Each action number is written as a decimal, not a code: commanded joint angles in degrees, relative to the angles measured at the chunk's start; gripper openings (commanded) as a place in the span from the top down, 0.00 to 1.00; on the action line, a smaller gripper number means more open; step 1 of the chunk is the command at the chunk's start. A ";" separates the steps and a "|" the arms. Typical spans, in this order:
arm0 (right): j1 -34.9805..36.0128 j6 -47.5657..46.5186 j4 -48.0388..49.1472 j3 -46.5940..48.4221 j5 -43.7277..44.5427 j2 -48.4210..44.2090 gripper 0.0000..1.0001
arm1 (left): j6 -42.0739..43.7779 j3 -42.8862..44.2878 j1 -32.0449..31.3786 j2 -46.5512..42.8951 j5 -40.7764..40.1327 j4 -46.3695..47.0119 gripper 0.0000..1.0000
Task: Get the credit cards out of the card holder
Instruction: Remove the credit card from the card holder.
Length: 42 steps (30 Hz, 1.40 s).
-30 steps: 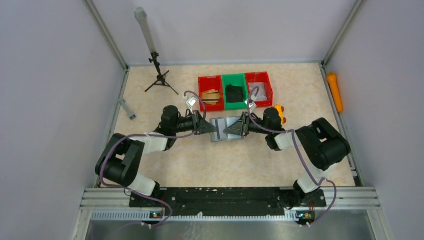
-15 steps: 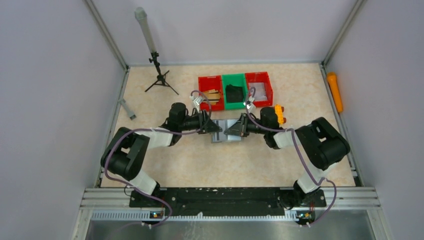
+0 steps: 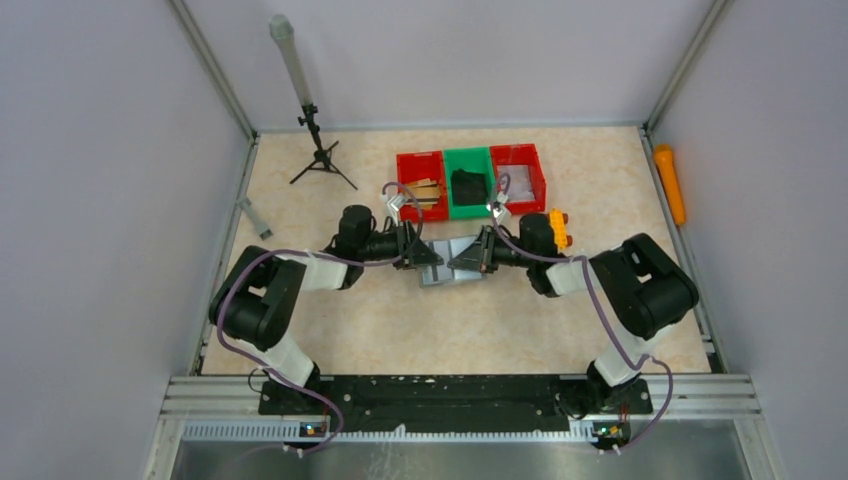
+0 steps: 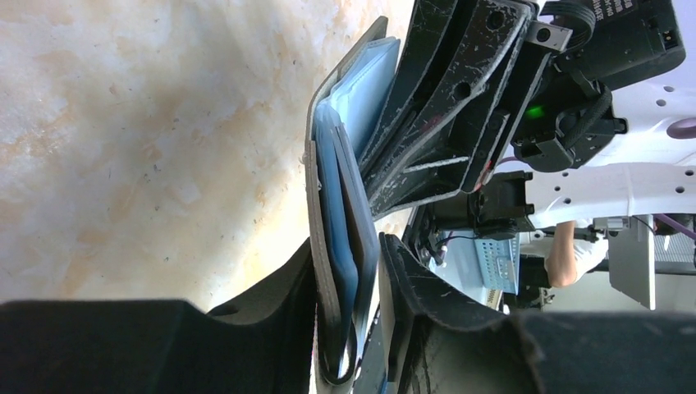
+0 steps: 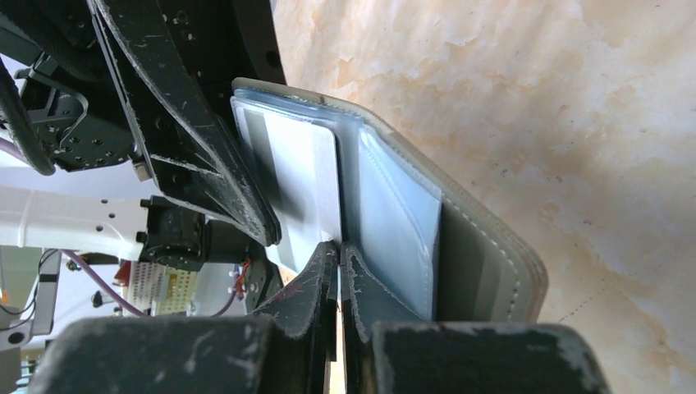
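Tabletop [image 3: 520, 320], beige and marbled, with two arms reaching in from its near edge. The left arm [image 3: 300, 272] and right arm [image 3: 600, 275] meet tip to tip near the middle of the tabletop, slightly toward the far edge. A row of bins [image 3: 468, 152], red, green and red, stands at the middle of the far edge, just beyond the meeting point. A tripod [image 3: 318, 150] stands near the far left corner.

The card holder [image 5: 476, 254] is between the two grippers, half open, with its grey cover outward and its shiny blue pockets inward. The left gripper [image 4: 349, 246] is closing on one flap of the card holder, one finger on each face. The right gripper [image 5: 339, 250] has its fingers drawn almost together on the edge of a pale credit card [image 5: 299, 176], which sits partly inside an inner pocket.
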 commanded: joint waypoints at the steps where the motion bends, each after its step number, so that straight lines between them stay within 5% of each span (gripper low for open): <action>1: -1.61 -0.68 -0.20 1.34 2.32 -0.66 1.00 | -1.23 -0.47 0.50 -2.94 3.99 5.84 0.66; 18: -2.40 -2.23 -2.09 1.00 2.66 -2.76 1.00 | -3.96 -1.92 2.19 -2.60 5.05 10.19 1.00; 25: -2.39 -0.42 1.75 -0.16 1.35 -2.87 0.60 | -6.44 -2.61 2.21 -2.42 6.32 14.49 1.00; 29: -2.41 0.48 3.41 -0.48 0.39 -2.65 0.49 | -10.29 -3.96 2.20 -2.50 7.77 21.86 1.00; 35: -2.41 8.62 18.24 -1.80 -5.37 0.85 0.56 | -10.93 -3.99 2.20 -1.74 7.97 23.22 1.00; 42: -2.41 10.50 20.05 -1.44 -6.30 1.92 0.72 | -10.49 -3.60 2.21 -1.59 8.01 22.18 1.00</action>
